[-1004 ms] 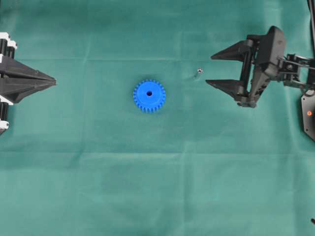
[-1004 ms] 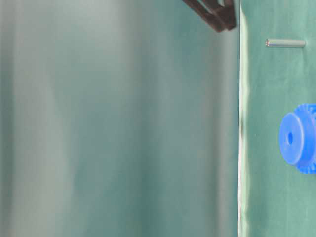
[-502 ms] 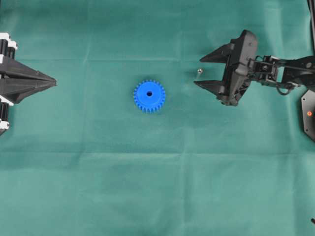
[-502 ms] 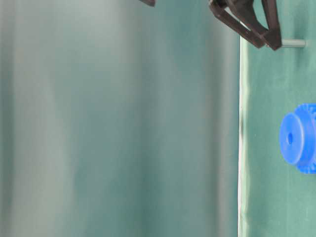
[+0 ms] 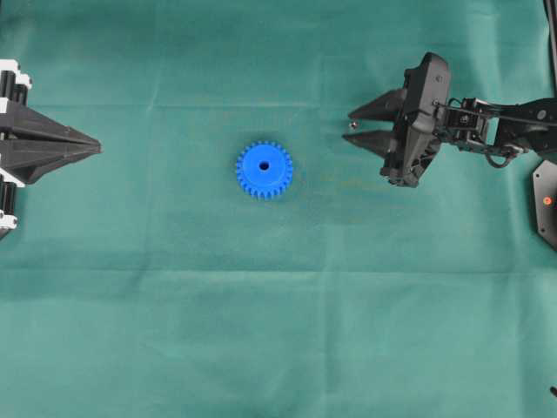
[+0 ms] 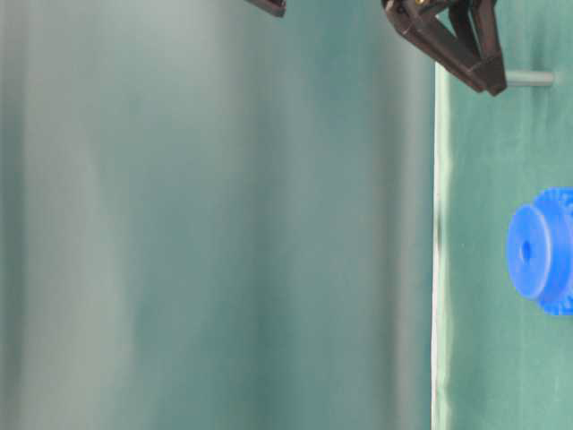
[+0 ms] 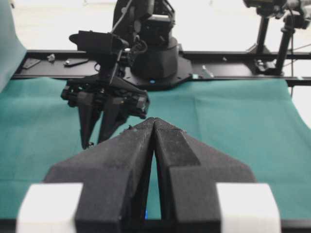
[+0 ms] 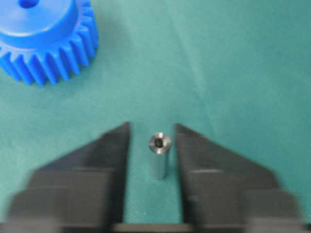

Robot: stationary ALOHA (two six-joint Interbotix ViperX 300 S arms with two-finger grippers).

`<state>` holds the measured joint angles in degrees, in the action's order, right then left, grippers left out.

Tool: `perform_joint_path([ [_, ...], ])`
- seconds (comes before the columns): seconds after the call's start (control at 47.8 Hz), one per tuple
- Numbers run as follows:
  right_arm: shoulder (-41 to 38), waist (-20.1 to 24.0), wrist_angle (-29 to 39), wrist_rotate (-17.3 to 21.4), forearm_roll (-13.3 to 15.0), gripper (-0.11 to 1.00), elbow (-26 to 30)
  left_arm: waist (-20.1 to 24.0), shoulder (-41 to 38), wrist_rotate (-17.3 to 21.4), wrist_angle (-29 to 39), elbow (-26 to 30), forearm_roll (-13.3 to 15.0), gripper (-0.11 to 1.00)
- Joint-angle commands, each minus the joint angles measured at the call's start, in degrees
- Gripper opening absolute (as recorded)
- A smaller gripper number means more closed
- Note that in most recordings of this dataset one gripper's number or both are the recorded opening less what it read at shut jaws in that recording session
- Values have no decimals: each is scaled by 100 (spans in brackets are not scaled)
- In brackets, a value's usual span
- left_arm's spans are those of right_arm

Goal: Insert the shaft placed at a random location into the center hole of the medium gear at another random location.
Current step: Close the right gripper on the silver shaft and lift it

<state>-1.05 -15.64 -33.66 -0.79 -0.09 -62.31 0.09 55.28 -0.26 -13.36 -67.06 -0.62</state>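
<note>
The blue medium gear (image 5: 264,170) lies flat on the green cloth, its center hole (image 5: 264,165) facing up and empty. It also shows in the right wrist view (image 8: 46,39) and the table-level view (image 6: 542,251). The shaft (image 5: 352,125) stands upright to the gear's right. My right gripper (image 5: 348,124) is low around it. In the right wrist view the shaft (image 8: 159,155) stands between the two fingers (image 8: 104,155) with a narrow gap on each side, so the gripper (image 8: 151,127) is open. My left gripper (image 5: 97,148) is shut and empty at the far left edge (image 7: 154,121).
The right arm's base (image 5: 546,200) sits at the right edge. In the left wrist view a black rail (image 7: 233,56) runs along the far side of the cloth. Green cloth (image 5: 278,331) covers the table.
My right gripper moved left to the shaft and its jaws narrowed from wide open to close on either side of it. The gear, the shaft and the left arm have not moved.
</note>
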Motion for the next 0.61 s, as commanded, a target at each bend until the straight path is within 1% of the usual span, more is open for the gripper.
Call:
perform_joint_path([
  [0.0,44,-18,-62,-26,0,21,79,9,-44,-9,-26,88,-9,0],
  [0.042,44,-18,-53,-26,-9,14,70,9,-44,-9,-26,88,-9,0],
  [0.063,35,-18,-53,-26,-9,13,70,9,-44,-9,-26,88,-9,0],
  [0.418,88,-18,18,-26,-9,13,105,9,-44,-9,-26,88,-9,0],
  [0.586,545,-18,624,-26,-9,13,211,0,-44,-18,-35,97,-9,0],
])
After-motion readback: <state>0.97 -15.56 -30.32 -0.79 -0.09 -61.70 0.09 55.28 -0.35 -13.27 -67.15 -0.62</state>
